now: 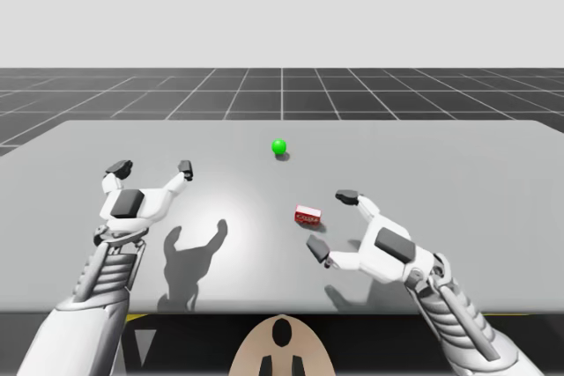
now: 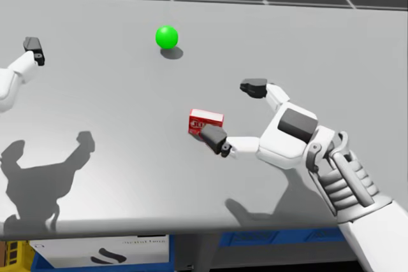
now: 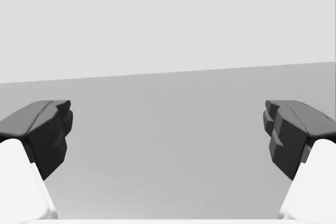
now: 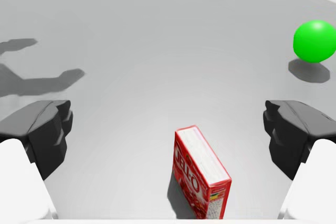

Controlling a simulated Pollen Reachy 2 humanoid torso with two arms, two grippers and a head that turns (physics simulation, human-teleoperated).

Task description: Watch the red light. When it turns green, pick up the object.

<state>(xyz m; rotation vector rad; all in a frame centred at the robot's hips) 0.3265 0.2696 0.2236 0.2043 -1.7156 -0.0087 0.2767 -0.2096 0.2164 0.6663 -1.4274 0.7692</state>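
Now the light (image 1: pixel 279 146) is glowing green, and the red box (image 1: pixel 307 215) is standing on the table (image 1: pixel 458 165) ahead of and below the spread fingers of my right gripper (image 1: pixel 332 223), touching neither; my left gripper (image 1: pixel 152 167) is hovering well apart, fingers wide.

The table (image 1: pixel 441 156) is smooth, matt grey. The light (image 1: pixel 279 146) is a smooth green ball with a faint sheen. The box (image 4: pixel 202 174) is red printed stock, probably card, lightly glossy. The right gripper (image 2: pixel 233 111) and left gripper (image 1: pixel 152 167) wear smooth white plastic-like shells and matt black pads (image 4: pixel 44 129).
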